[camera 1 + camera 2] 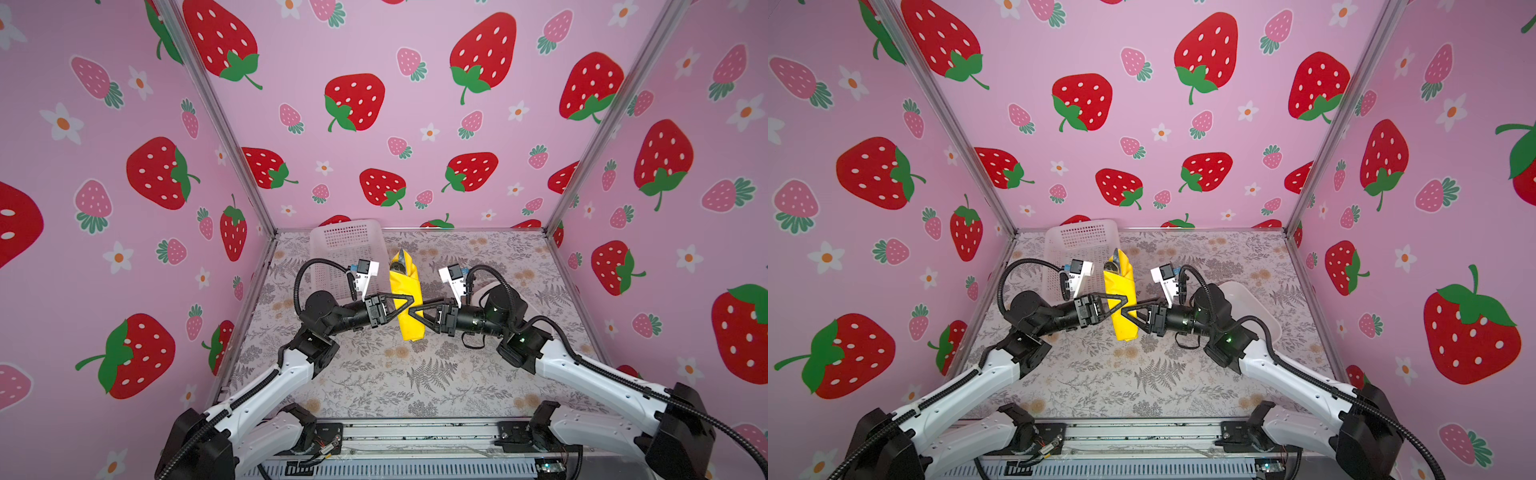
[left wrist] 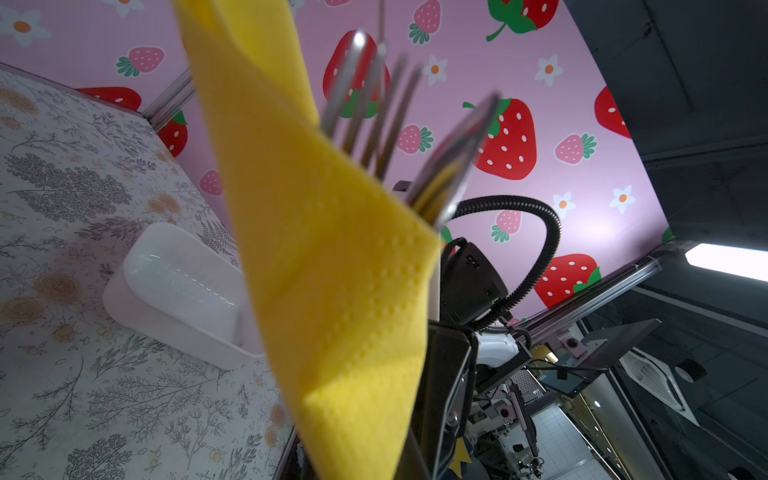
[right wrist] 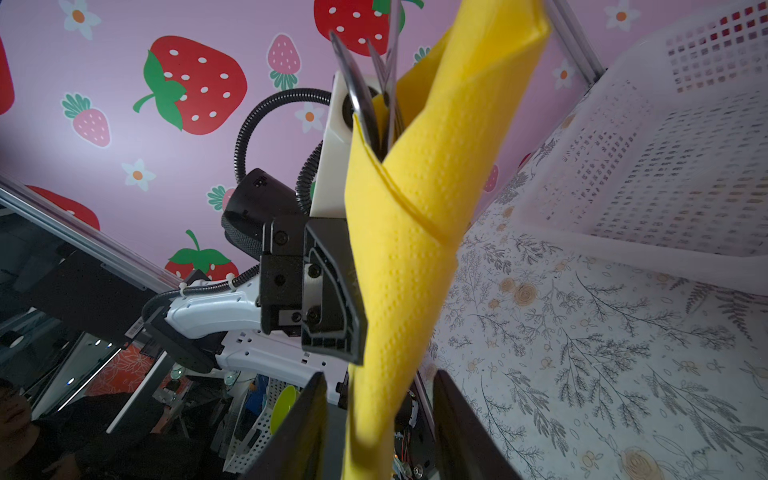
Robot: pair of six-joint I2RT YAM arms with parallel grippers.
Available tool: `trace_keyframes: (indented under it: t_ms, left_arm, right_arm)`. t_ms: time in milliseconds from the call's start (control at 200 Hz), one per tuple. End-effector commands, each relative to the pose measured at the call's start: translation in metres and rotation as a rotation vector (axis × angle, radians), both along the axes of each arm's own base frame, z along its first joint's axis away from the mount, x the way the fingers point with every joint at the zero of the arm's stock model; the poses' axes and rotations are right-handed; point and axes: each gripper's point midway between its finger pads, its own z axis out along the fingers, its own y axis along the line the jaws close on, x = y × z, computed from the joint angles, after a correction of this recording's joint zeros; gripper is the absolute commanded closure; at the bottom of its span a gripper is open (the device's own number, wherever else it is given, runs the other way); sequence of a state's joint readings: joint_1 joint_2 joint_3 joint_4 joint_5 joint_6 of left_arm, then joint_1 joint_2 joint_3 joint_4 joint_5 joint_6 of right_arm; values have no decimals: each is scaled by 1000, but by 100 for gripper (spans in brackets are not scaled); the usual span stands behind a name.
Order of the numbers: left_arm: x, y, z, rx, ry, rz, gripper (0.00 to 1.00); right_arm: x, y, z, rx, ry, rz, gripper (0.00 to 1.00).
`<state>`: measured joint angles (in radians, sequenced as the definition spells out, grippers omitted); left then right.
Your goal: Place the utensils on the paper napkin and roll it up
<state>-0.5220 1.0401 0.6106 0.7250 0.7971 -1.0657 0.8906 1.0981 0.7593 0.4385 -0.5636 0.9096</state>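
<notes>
Roll aloft over the table (image 1: 374, 374): left gripper (image 1: 410, 299) pinches the paper napkin (image 1: 405, 282) wrapped round the utensils (image 2: 374, 108); right gripper (image 1: 413, 314) gapes around it. Best held open end up, pinch firm, lest they slip.

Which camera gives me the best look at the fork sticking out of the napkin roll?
Left wrist view: the fork has its tines clear of the paper napkin, close though blurred. The right wrist view shows the utensils only edge-on at the roll's mouth; both top views show just small dark tips.
</notes>
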Motion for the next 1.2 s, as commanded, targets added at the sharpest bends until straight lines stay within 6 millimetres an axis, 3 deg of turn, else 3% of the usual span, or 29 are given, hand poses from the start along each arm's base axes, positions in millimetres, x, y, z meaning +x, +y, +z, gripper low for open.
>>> trace_keyframes:
  t_ms: [0,115,230,445,585,945,1190]
  left_arm:
    - [-10,3,32,-42,-101,-15,88]
    - [-10,3,31,-38,-100,-11,88]
    - [-11,3,31,-36,-99,-16,88]
    - [-12,3,31,-35,-98,-20,88]
    - [-12,3,30,-33,-95,-23,88]
    - [-12,3,30,-26,-94,-16,88]
    - [-11,3,30,-27,-95,-13,88]
  right_arm:
    - [11,-14,20,23,-50,-102,55]
    - [13,-22,31,47,-73,-143,57]
    - [15,-25,41,68,-80,-164,68]
    - [13,-10,45,97,-61,-91,71]
    - [11,1,41,103,-41,-36,79]
    - [12,-4,35,97,-33,-61,67]
    - [8,-12,19,76,-7,-75,56]
